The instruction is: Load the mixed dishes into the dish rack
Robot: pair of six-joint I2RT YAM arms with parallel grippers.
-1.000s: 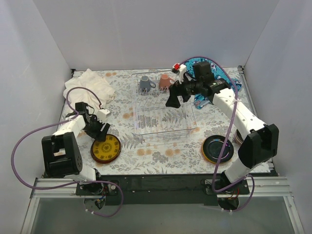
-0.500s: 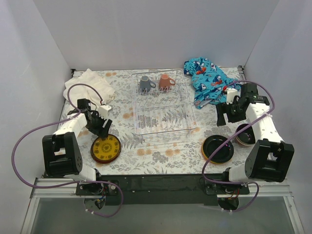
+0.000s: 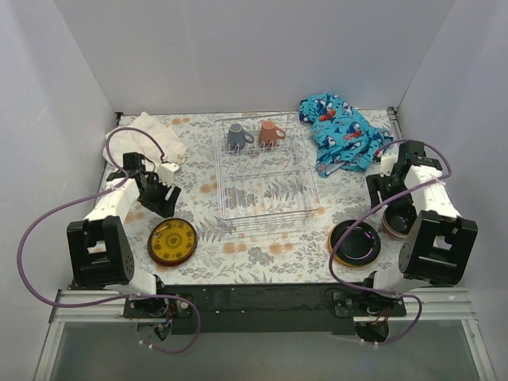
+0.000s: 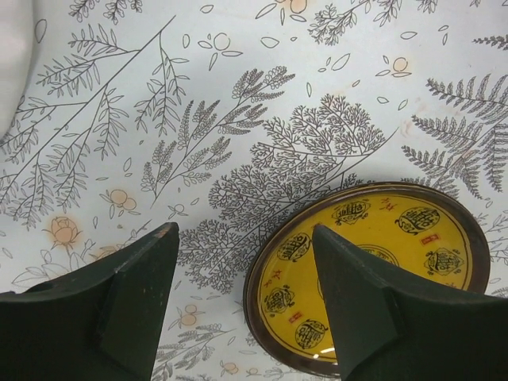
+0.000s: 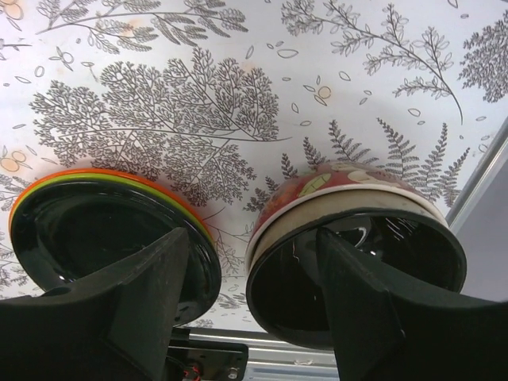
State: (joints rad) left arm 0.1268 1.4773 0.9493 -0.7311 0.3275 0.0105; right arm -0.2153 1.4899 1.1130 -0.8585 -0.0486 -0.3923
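Note:
The pale wire dish rack [image 3: 266, 182] stands mid-table, with a grey mug [image 3: 236, 136] and a brown mug [image 3: 271, 133] at its far end. A yellow patterned plate [image 3: 172, 241] [image 4: 381, 270] lies flat at the left. My left gripper [image 3: 161, 198] [image 4: 242, 238] hovers open over that plate's far rim, touching nothing. At the right, a plate stack with a dark one on top [image 3: 355, 243] [image 5: 87, 230] sits beside nested bowls [image 3: 397, 221] [image 5: 349, 214]. My right gripper [image 3: 387, 198] [image 5: 254, 238] is open, its fingers hovering by the bowls' far rim.
A blue shark-print cloth [image 3: 341, 131] lies at the back right. A white towel [image 3: 151, 136] [image 4: 12, 63] lies at the back left, close to the left arm. The table's metal edge [image 5: 484, 198] runs just right of the bowls.
The right arm has swung from above the rack's far end to the bowls at the right, its jaws narrowing. The left gripper has drawn slightly back from the yellow plate.

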